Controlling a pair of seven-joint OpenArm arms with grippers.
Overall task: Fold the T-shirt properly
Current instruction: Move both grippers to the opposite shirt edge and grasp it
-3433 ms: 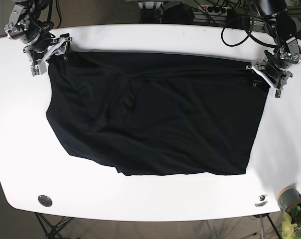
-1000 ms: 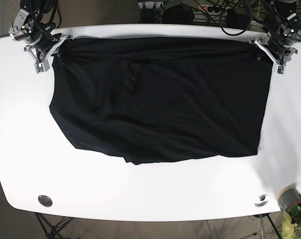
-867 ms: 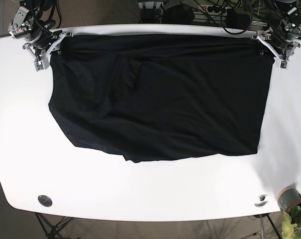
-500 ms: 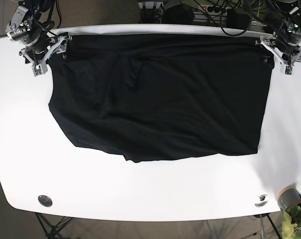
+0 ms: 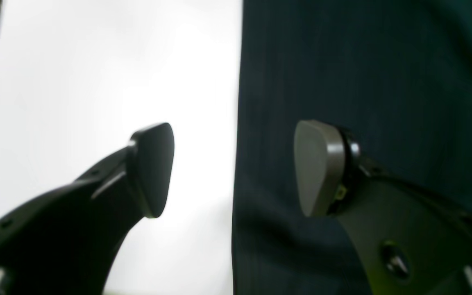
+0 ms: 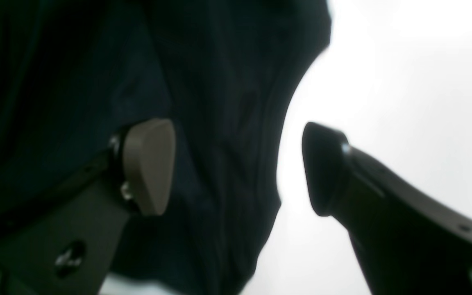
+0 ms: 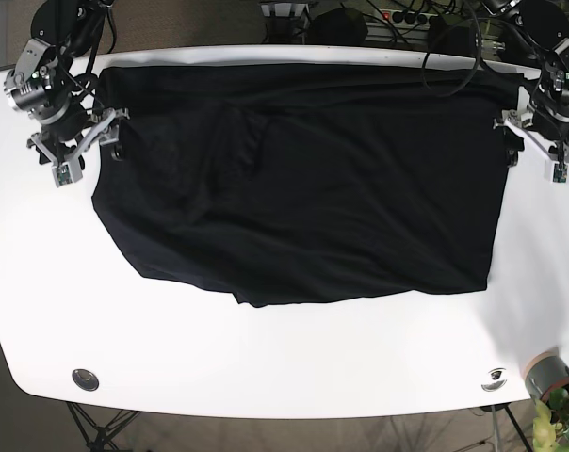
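A black T-shirt (image 7: 303, 179) lies spread flat on the white table (image 7: 284, 358), its top edge at the table's far edge. My left gripper (image 7: 531, 155) is open at the shirt's right side edge. In the left wrist view the left gripper (image 5: 234, 168) straddles the edge of the shirt (image 5: 363, 61), one pad (image 5: 318, 168) over cloth and the other finger over bare table. My right gripper (image 7: 87, 160) is open at the shirt's left side edge. In the right wrist view the right gripper (image 6: 236, 166) also straddles the hem of the shirt (image 6: 178, 61), holding nothing.
A grey cylinder (image 7: 546, 375) and a green plant (image 7: 567, 419) stand at the near right corner. A round dark disc (image 7: 85, 379) sits near the front left edge. Cables and gear lie behind the table's far edge.
Both grippers have let go of the shirt's top corners and moved toward the near side along its side edges. The shirt stays spread with its top edge at the far edge.
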